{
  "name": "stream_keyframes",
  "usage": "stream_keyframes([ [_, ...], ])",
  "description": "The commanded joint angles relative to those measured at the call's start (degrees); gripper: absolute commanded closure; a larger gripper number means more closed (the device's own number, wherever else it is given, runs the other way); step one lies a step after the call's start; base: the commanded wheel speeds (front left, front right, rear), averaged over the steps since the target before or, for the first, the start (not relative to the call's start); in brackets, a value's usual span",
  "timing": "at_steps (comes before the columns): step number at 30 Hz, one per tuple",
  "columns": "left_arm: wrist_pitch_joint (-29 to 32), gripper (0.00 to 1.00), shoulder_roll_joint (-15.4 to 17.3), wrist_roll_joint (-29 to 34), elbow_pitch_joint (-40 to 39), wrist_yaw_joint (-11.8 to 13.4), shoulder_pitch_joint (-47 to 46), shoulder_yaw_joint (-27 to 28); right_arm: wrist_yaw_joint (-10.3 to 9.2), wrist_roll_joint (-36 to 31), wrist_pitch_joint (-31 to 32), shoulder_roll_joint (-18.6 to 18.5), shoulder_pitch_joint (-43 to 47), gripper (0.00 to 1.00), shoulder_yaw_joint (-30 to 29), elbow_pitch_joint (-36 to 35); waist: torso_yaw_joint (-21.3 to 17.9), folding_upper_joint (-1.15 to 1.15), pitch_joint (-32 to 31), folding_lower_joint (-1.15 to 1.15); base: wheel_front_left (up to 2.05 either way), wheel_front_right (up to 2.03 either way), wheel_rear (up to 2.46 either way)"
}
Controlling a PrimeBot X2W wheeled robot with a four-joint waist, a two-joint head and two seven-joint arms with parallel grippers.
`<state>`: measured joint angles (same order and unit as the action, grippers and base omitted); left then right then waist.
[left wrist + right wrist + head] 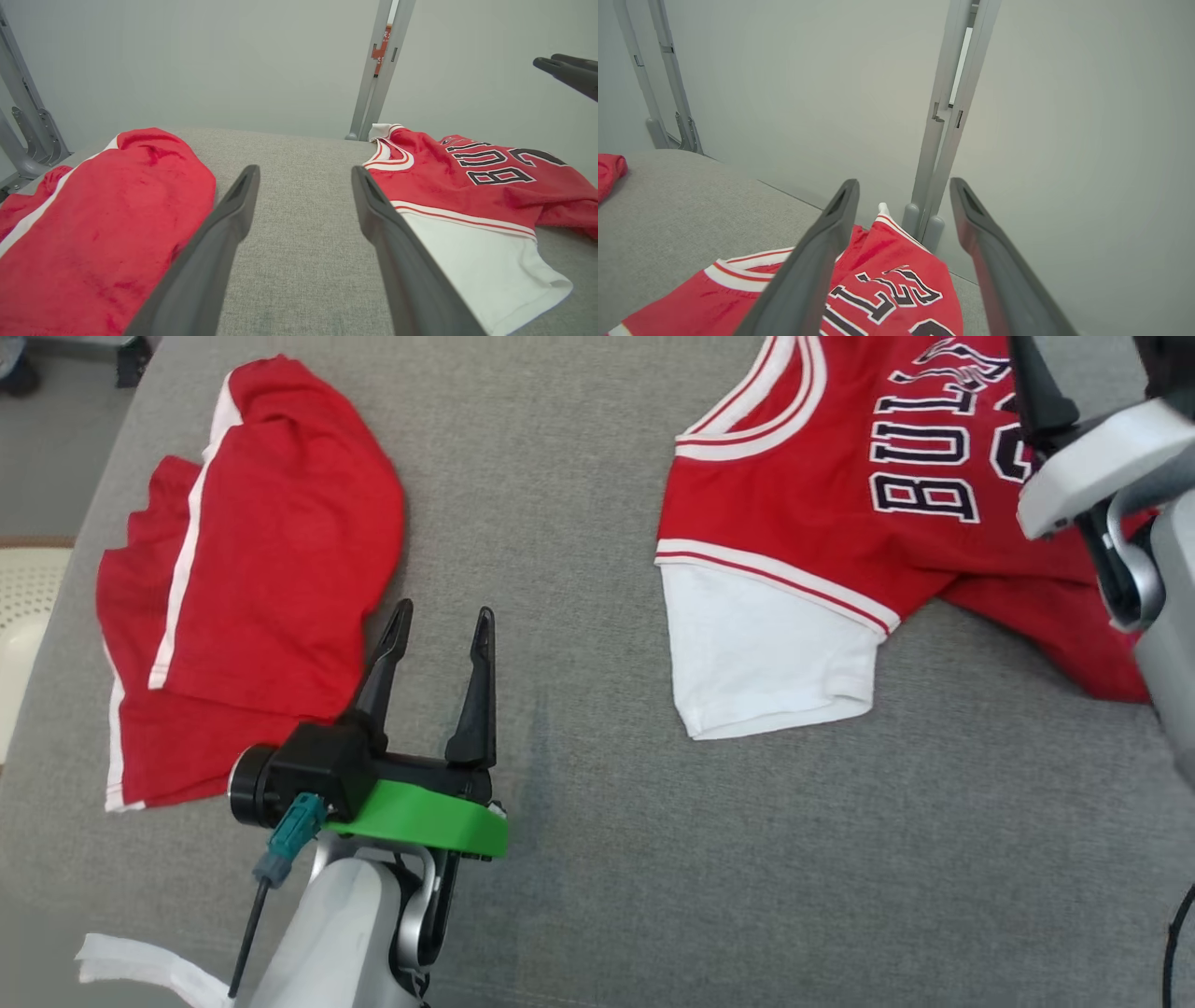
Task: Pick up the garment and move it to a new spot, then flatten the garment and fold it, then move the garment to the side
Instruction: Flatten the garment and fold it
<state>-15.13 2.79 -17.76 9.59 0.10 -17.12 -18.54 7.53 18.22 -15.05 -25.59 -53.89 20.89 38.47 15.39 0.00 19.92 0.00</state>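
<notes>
I see the red jersey (822, 476) (dark letters edged in white on the chest, one white sleeve (766, 653) toward me) lying partly rumpled at the far right of the grey fabric surface (579, 859). The right gripper (904, 183) hangs above its lettered part with both fingers spread wide and nothing between them. The left gripper (444, 611) is at the near left, also spread and empty, and it points along the bare strip between the jersey and a second red garment (271, 551) with white side stripes, which lies bunched at the far left, just beside that gripper.
</notes>
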Motion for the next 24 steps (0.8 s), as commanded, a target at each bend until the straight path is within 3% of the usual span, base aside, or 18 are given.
stream_keyframes([
  [1, -0.03, 0.0, 0.19, 0.19, 0.24, -0.36, 0.9, 0.66, -0.07, 0.45, -0.19, 1.13, 3.79, 0.0, -1.01, -2.22, -6.54, 0.0, -4.59, 0.0, 0.0, 0.0, 0.0],
  [9, -0.03, 0.0, 0.2, 0.14, 1.38, -1.34, 2.93, 3.13, -0.08, -1.85, -0.19, 8.78, 23.65, 0.0, -9.93, -16.89, -13.73, 0.0, -8.37, 0.0, 0.0, 0.0, 0.0],
  [16, -0.02, 0.0, 0.2, -0.4, 4.52, -1.16, 5.05, 3.77, -0.07, -4.8, -0.19, 19.42, 37.8, 0.0, -16.15, -27.7, -17.64, 0.0, -10.34, 0.0, 0.0, 0.0, 0.0],
  [24, -0.03, 0.0, 0.2, 0.22, 7.84, -0.97, 5.57, 3.61, -0.07, -7.61, -0.19, 24.52, 43.67, 0.0, -17.62, -31.8, -20.34, 0.0, -10.49, 0.0, 0.0, 0.0, 0.0],
])
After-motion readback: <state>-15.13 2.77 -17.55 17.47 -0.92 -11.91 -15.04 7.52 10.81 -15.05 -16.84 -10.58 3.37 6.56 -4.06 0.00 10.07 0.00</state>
